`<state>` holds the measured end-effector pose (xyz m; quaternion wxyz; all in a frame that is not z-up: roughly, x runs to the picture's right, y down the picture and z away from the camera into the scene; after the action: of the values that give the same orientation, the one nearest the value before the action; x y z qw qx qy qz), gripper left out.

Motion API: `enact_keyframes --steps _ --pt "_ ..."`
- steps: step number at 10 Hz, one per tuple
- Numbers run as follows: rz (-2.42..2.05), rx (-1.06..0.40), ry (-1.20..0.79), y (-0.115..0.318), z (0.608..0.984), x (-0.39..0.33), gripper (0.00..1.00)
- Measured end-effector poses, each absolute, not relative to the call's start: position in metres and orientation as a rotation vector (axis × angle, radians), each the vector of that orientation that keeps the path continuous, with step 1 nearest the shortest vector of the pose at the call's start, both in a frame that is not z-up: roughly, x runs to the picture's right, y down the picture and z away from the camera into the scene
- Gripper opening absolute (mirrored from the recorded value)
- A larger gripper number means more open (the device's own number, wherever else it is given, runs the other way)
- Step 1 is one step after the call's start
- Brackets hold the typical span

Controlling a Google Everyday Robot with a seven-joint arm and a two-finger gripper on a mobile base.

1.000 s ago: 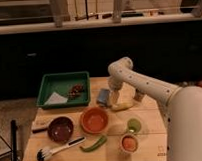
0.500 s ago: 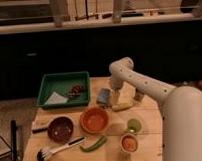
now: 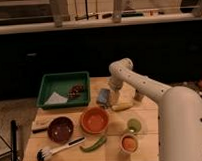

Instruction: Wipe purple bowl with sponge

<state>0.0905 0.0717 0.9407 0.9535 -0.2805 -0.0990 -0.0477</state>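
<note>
The purple bowl (image 3: 60,129) sits at the front left of the wooden table (image 3: 146,118), dark maroon with a speckled inside. The light-blue sponge (image 3: 103,97) lies at the table's middle back, just right of the green tray. My gripper (image 3: 114,98) hangs down from the white arm right beside the sponge, at its right edge. The bright orange bowl (image 3: 94,120) stands between the sponge and the front edge, right of the purple bowl.
A green tray (image 3: 64,89) with a white cloth and dark bits stands back left. A pale yellow elongated object (image 3: 121,106) lies beside the gripper. A white-handled brush (image 3: 57,150), a green pepper (image 3: 94,144), a green cup (image 3: 133,125) and a small orange-filled cup (image 3: 128,142) line the front.
The arm has shifted only slightly by the sponge. The bowls and other objects have not moved.
</note>
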Motion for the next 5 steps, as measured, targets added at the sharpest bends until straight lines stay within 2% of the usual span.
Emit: enact_keyframes --steps 5 --pt "-0.362 -0.514 -0.312 0.074 0.934 0.07 0.8"
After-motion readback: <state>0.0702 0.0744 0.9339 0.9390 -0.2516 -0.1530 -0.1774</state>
